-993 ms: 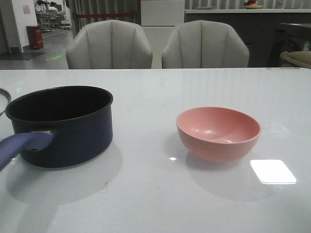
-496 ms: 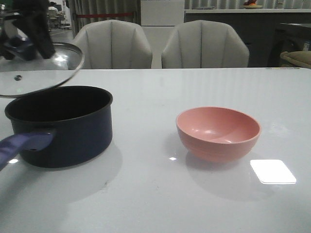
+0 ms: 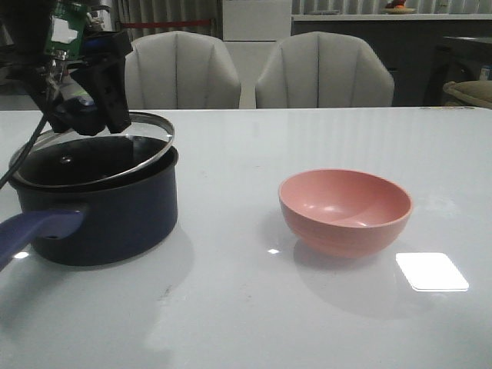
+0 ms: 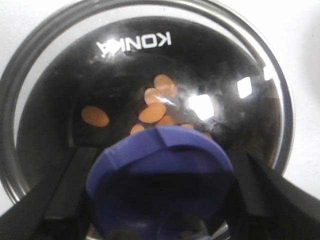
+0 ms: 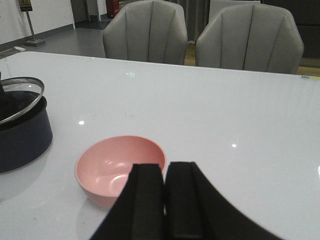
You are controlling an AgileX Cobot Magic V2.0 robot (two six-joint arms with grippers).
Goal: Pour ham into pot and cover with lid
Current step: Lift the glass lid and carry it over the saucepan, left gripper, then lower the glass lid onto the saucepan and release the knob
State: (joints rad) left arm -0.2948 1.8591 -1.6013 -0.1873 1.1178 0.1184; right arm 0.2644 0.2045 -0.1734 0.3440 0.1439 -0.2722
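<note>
The dark navy pot [image 3: 108,215] stands at the table's left, its purple-blue handle [image 3: 34,231] pointing toward the front. My left gripper [image 3: 92,108] is shut on the lid's blue knob [image 4: 160,180] and holds the glass lid [image 3: 96,154] tilted right over the pot's mouth, its front edge low at the rim. Through the glass I see several orange-pink ham chunks [image 4: 152,112] on the pot's black bottom. My right gripper [image 5: 165,172] is shut and empty, near the salmon-pink bowl [image 5: 120,167]. The pot and lid also show in the right wrist view [image 5: 20,125].
The empty pink bowl [image 3: 346,211] sits right of centre on the white table [image 3: 246,307]. Two grey chairs [image 3: 254,73] stand behind the far edge. A bright light patch [image 3: 430,270] lies on the table at the front right.
The left gripper has come in from the left with the lid and lowered it from above the pot's far left side to over the pot's mouth. The bowl has not moved.
</note>
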